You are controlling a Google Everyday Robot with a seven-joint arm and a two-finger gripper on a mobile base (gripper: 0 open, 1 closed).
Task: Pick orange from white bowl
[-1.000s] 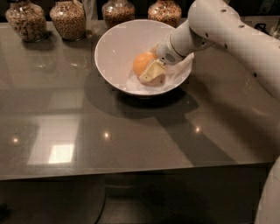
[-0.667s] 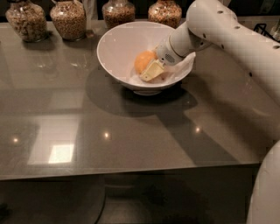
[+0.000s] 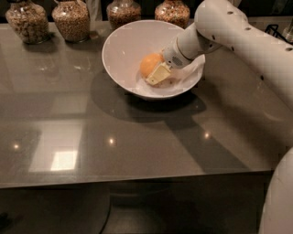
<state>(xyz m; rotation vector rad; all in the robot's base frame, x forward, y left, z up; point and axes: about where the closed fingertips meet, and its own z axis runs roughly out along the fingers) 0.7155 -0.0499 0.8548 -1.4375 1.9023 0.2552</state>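
The white bowl (image 3: 123,50) stands on the dark table toward the back, right of the middle. The orange (image 3: 149,64) lies inside it, near the bowl's middle. My gripper (image 3: 156,73) reaches into the bowl from the right on the white arm (image 3: 238,32). Its pale fingers (image 3: 159,74) sit against the orange's right and lower side, hiding part of the fruit. The orange rests low in the bowl.
Several glass jars of grains stand along the table's back edge, among them one at the far left (image 3: 26,20), one beside it (image 3: 71,19) and one behind the bowl (image 3: 173,11). The glossy table (image 3: 91,137) stretches toward the front edge. The white arm crosses the right side.
The view has not shifted, and the bowl sits in about the same place in the picture. The gripper stays at the orange inside the bowl.
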